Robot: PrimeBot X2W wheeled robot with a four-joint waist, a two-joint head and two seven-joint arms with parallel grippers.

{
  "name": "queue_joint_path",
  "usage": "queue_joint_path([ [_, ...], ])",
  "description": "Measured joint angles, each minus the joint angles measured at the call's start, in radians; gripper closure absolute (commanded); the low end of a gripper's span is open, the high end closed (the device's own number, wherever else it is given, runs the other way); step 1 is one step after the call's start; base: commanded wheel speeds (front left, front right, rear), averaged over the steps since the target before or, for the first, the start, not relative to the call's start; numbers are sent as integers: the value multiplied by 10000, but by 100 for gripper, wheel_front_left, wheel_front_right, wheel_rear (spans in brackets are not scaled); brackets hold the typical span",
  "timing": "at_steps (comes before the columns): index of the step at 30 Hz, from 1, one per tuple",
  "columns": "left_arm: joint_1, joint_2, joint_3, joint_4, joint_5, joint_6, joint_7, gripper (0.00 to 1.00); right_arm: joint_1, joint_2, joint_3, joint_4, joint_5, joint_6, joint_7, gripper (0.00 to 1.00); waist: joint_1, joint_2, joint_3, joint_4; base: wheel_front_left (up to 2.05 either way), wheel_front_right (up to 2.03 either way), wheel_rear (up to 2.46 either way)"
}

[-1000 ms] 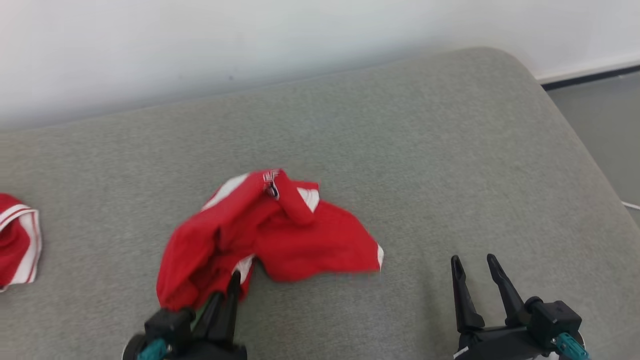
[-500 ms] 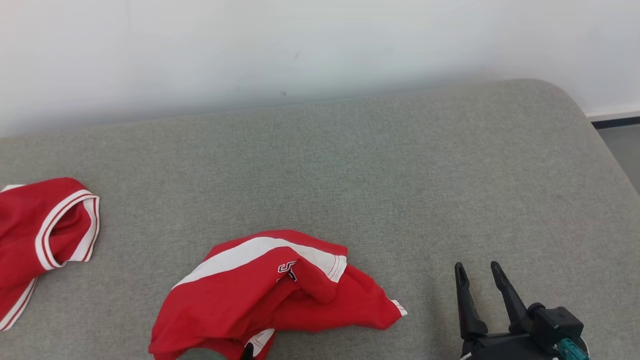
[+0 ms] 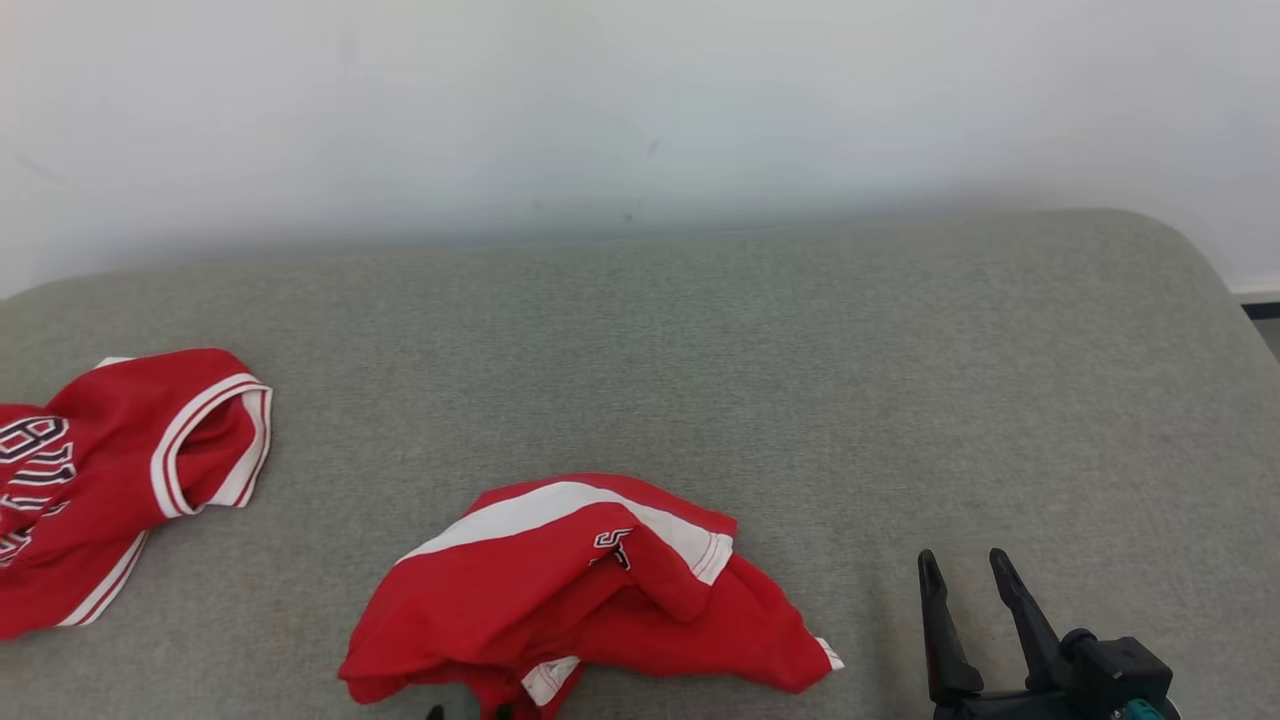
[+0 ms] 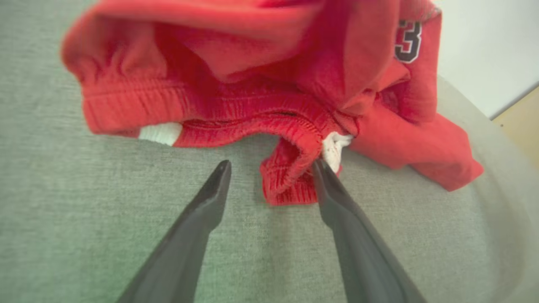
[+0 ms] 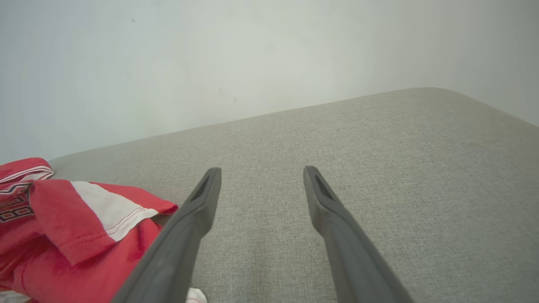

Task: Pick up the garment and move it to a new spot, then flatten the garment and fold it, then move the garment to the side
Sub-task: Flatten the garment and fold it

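The garment [image 3: 590, 590], red shorts with a white stripe, lies crumpled at the lower centre of the head view on the grey padded surface [image 3: 900, 380], probably as its new spot, with bare room around it for flattening. In the left wrist view the left gripper [image 4: 271, 166] has its jaws spread, a waistband fold loose between them, so nothing is pinched. The right gripper [image 3: 962, 560] waits at lower right, jaws spread and empty; a second red garment [image 3: 120, 470] lies at the left edge.
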Motion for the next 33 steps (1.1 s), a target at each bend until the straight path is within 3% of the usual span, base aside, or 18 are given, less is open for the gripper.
queue_joint_path([
  [12, 494, 359, 686, -2433, 1716, 380, 0, 0, 0, 2, -44, 40, 48, 0, 2, 0, 1, 0, 61, 326, 0, 0, 0],
  [21, 24, 700, 305, -2320, 2499, 357, 0, 0, -66, 2, -44, 127, 138, 0, 2, 0, 1, 1, 135, 88, 0, 0, 0],
  [25, -358, 593, 307, -1860, 2266, 293, 0, 0, -103, 4, -46, 173, 151, 0, 2, 0, 2, 1, 218, 10, 0, 0, 0],
  [26, -536, 591, 278, -1657, 2249, 282, 2, 42, -134, 8, -40, 190, 153, 0, 2, 0, 2, 1, 230, -14, 0, 0, 0],
  [27, -691, 568, 274, -1494, 2219, 276, 0, 92, -165, 6, -36, 205, 153, 0, 2, 0, 2, 1, 239, -36, 0, 0, 0],
  [28, -846, 512, 263, -1344, 2115, 203, 0, 100, -183, 2, -35, 221, 155, 0, 2, 0, 2, 1, 245, -61, 0, 0, 0],
  [33, -1535, 433, 182, -1103, 1969, 117, 0, 100, -225, 4, -12, 234, 165, 0, 2, 0, 2, 1, 307, -188, 0, 0, 0],
])
